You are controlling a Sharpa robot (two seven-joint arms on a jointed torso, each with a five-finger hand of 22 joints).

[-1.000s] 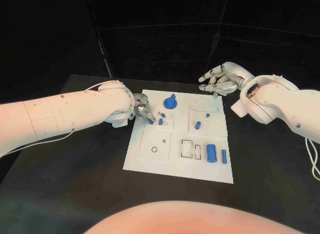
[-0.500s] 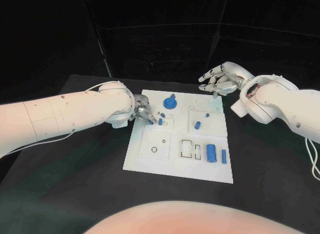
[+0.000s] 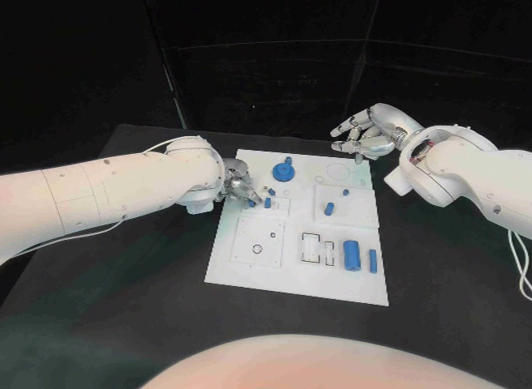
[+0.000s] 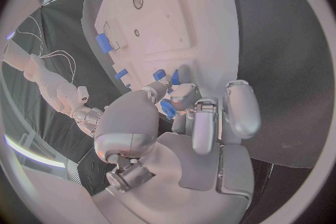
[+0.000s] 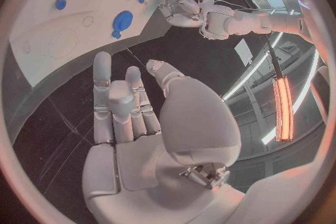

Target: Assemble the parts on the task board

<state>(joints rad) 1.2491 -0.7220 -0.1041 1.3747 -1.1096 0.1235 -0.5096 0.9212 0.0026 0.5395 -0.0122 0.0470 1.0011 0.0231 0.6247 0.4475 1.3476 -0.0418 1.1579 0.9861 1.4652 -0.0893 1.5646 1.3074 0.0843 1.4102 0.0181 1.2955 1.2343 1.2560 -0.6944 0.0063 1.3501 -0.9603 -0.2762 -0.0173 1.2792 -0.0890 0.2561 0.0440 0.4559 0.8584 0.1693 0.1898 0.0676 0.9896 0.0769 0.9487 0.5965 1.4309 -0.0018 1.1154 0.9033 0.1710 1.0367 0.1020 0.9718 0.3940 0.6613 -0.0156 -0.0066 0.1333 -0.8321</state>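
The white rectangular task board (image 3: 299, 231) lies mid-table, with a blue round knobbed part (image 3: 284, 171) at its 12 o'clock and blue cylinders (image 3: 351, 254) at 4 o'clock. The left hand (image 3: 239, 186) pinches a small blue peg (image 4: 168, 107) at the board's 10 o'clock. The right hand (image 3: 368, 134) hovers at 1 o'clock above the black table (image 3: 126, 284), fingers apart and holding nothing.

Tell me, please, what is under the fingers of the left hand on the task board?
Under the left hand, at the task board's left edge, small blue parts stand by the fingertips. Whether the fingers pinch one cannot be told; the hand covers the board beneath it.
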